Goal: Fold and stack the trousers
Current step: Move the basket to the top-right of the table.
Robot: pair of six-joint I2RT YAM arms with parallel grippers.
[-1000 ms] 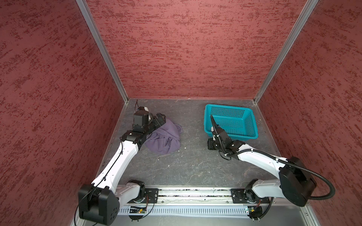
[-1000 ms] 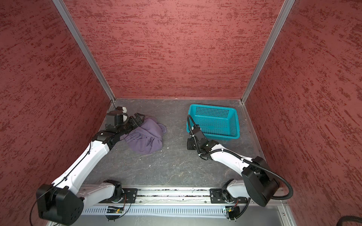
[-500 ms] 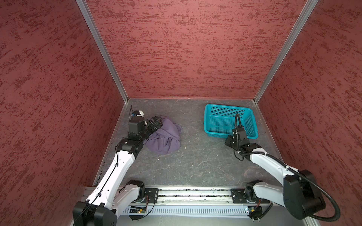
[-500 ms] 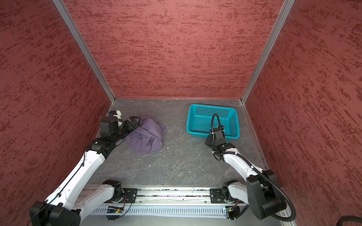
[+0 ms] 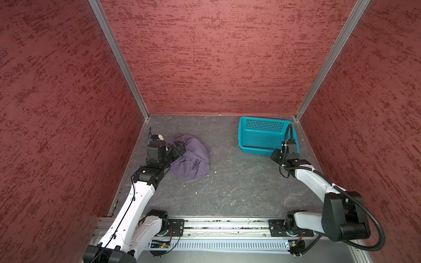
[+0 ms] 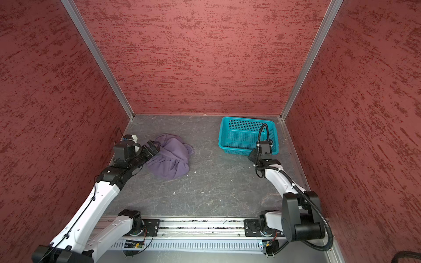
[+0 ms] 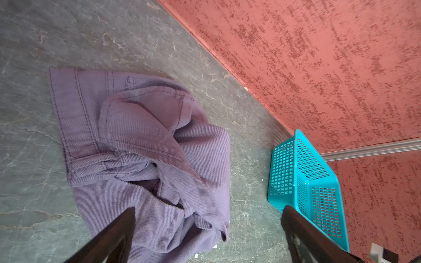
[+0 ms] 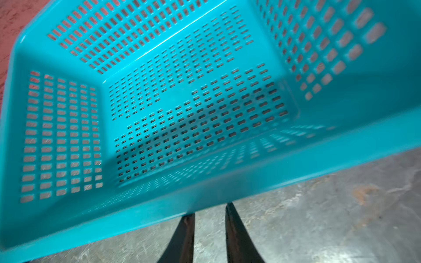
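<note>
Top views overhead, facing down, wrist views close, sharing basket (image 7: 284,168)

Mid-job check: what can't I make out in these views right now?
1. Crumpled purple fabric trousers: leg ends buried in their own folds, in the top views and the left wrist view; the left gripper covers one edge in both top views.
2. Right gripper: the teal perforated plastic basket's rim overlaps its fingertips in the right wrist view, contact unclear; too small to read in both top views.

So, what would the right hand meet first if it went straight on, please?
Most likely the near wall of the teal basket, just ahead of the right hand, though whether they already touch is unclear.
</note>
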